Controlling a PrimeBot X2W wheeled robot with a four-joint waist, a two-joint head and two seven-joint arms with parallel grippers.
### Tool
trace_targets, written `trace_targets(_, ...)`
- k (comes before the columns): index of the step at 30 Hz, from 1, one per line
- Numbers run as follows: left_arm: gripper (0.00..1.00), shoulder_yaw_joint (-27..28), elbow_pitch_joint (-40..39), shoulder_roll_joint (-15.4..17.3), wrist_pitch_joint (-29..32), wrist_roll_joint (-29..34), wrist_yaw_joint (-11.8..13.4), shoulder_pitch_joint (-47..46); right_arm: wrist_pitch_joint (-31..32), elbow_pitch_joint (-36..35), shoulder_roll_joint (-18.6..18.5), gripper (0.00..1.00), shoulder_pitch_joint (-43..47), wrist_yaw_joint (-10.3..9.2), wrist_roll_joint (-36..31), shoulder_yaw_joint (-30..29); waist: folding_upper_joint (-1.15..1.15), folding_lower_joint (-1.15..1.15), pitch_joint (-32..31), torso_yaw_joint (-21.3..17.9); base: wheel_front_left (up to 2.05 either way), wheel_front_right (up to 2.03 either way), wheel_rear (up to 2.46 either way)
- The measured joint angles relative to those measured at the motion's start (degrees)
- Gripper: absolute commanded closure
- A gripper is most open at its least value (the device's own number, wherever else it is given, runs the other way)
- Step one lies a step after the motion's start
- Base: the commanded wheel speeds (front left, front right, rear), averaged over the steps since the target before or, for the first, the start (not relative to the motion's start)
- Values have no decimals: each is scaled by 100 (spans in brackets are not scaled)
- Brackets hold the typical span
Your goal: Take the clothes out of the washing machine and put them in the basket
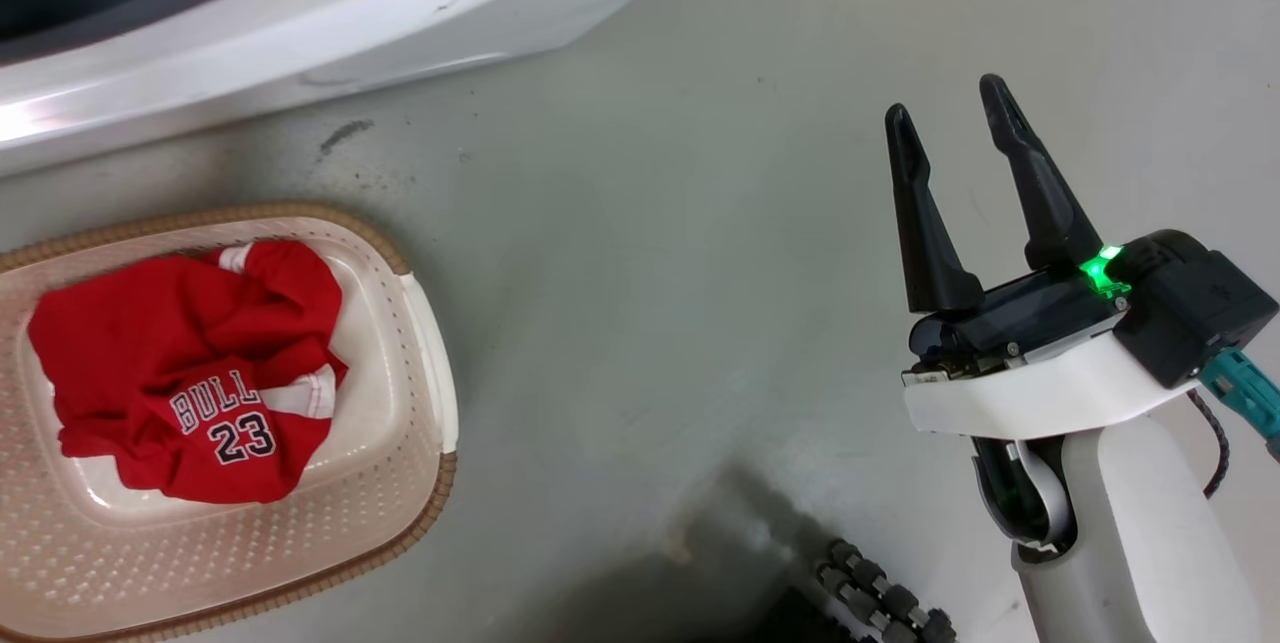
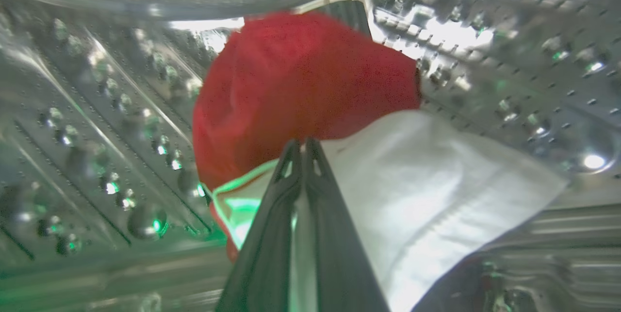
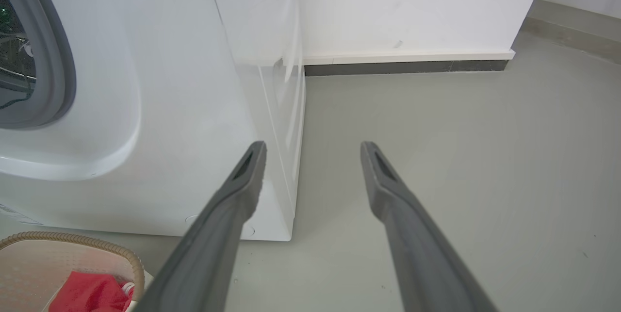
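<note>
Inside the steel drum point(image 2: 97, 132) of the washing machine point(image 1: 300, 23), the left gripper point(image 2: 303, 149) had its fingers point(image 2: 271, 234) pressed together at the tips, with the white cloth point(image 2: 436, 195) pinched between them and spreading out to one side. A red garment point(image 2: 291, 84) lay bunched just beyond the fingertips, touching the cloth and resting against the perforated drum wall. The right gripper point(image 1: 945, 93) hung above the grey floor point(image 1: 650, 273) with its fingers spread apart and nothing between them, well apart from the basket point(image 1: 430, 393). The basket stood on the floor in front of the machine, and the red jersey point(image 1: 180, 383) lay crumpled in it, its "BULL 23" lettering facing up.
</note>
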Motion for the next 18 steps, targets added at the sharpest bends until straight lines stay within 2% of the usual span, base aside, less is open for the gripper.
trace_targets(8,100,132,-453,-108,-1778,-237,197,1038,-3,108,3,0,19,0,-177,-145,0,0,-523,189,0,0,0)
trace_targets(14,100,168,-386,-390,-3069,-481,187,1892,88,164,4,0,310,0,-334,-245,0,0,-1203,434,0,0,0)
trace_targets(18,100,253,-177,-476,-3707,-641,141,2399,282,138,5,0,532,0,-401,-257,0,-1,-1748,606,0,0,0)
